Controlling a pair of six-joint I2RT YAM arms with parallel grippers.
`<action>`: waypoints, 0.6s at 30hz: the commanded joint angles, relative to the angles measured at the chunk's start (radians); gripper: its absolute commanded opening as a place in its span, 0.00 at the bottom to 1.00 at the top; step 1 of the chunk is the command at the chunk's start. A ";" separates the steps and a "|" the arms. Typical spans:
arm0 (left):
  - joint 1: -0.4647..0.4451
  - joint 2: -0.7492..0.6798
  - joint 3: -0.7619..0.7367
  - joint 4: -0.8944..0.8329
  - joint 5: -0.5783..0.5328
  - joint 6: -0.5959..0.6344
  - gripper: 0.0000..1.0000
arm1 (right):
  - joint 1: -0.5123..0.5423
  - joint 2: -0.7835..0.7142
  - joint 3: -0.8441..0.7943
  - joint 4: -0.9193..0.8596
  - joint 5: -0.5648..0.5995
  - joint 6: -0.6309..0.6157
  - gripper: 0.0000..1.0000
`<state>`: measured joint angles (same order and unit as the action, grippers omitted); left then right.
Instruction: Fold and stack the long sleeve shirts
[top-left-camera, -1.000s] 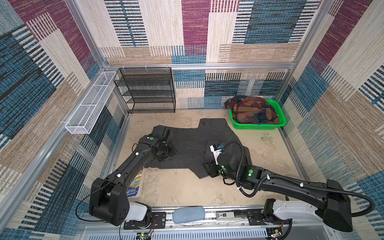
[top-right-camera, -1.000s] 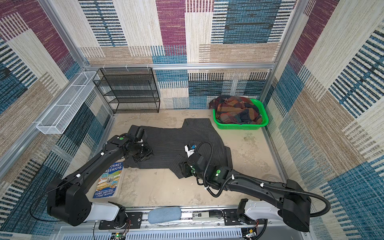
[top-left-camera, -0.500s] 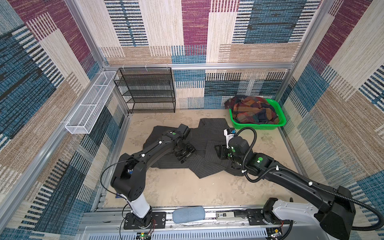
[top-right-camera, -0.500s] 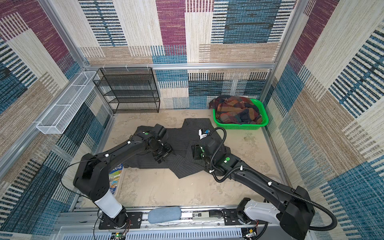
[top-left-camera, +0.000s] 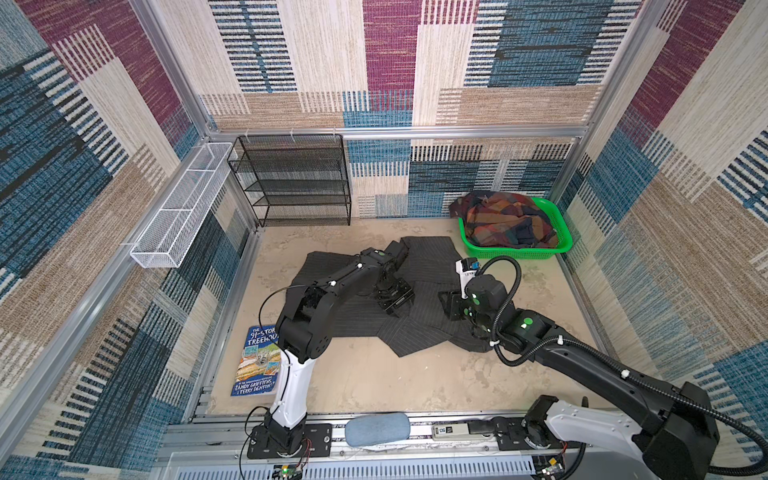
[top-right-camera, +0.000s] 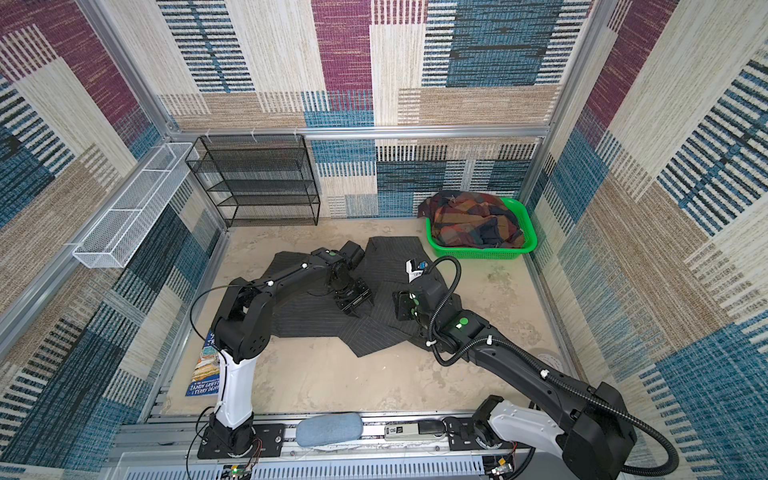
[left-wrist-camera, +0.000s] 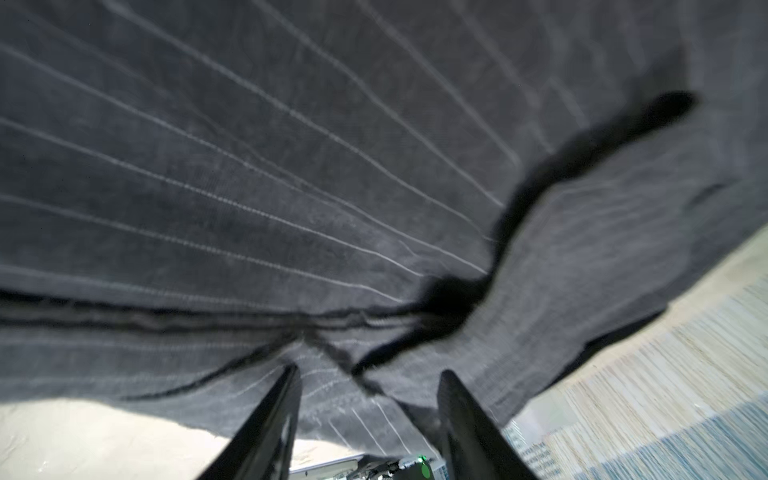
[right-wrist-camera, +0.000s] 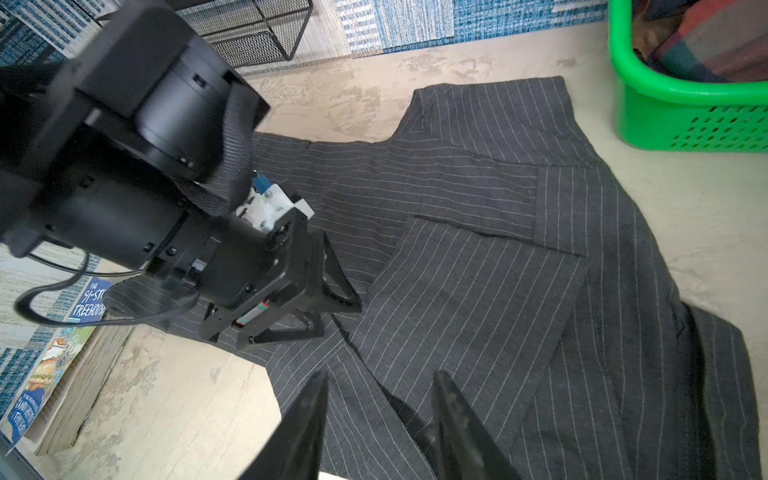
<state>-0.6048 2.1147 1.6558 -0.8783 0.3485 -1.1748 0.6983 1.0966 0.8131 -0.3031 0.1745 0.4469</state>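
Charcoal pinstriped shirt (top-left-camera: 415, 337), soft and rumpled with flaps folded over, sprawls dead centre, my left gripper (left-wrist-camera: 368, 374) and right gripper (right-wrist-camera: 378, 382) both low over it, spread, pinching nothing, while the second, the plaid shirt (top-left-camera: 507, 224), sits bunched in one green basket (top-left-camera: 519, 252) at two o'clock.

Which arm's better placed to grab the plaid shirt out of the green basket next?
Likely right. The green basket holding the plaid shirt sits in the far right corner, on that arm's side, and the right gripper is open and nearer to it than the left gripper.
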 joint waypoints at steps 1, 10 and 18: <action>-0.004 0.006 -0.018 -0.091 -0.038 -0.014 0.48 | -0.007 -0.015 -0.009 0.037 0.009 -0.023 0.44; -0.034 0.001 -0.022 -0.202 -0.133 0.018 0.46 | -0.028 -0.002 -0.016 0.074 -0.031 -0.040 0.43; -0.044 0.038 0.072 -0.218 -0.247 0.004 0.47 | -0.028 0.000 -0.017 0.090 -0.069 -0.033 0.42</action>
<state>-0.6445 2.1700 1.7039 -1.0725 0.1890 -1.1667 0.6708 1.0958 0.7975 -0.2512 0.1261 0.4137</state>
